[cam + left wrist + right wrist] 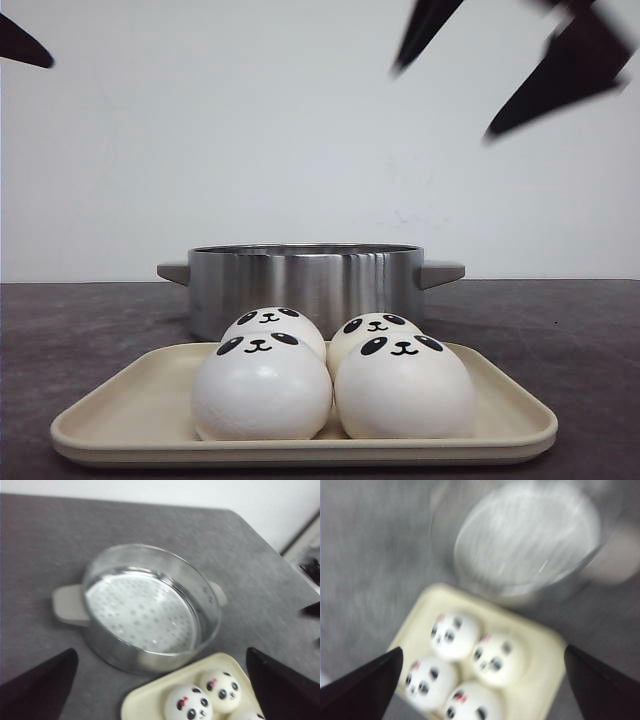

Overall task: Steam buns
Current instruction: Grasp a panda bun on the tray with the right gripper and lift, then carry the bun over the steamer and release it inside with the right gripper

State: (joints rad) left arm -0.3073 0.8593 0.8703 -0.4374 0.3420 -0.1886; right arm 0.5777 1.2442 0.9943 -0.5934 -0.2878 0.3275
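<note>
A plain white wall (300, 130) fills the background, evenly lit and bare. Below it runs a dark grey, faintly speckled table (560, 330), its matte surface meeting the wall in a straight horizontal line.

The right wrist view is smeared by motion blur: the four round white panda-faced buns (462, 667) show only fuzzy faces, and the steel steamer pot (530, 535) loses its rim detail. In the front view the two rear buns are half hidden behind the front pair (faces only), and the black left gripper (22, 45) is cut off by the picture's edge.
</note>
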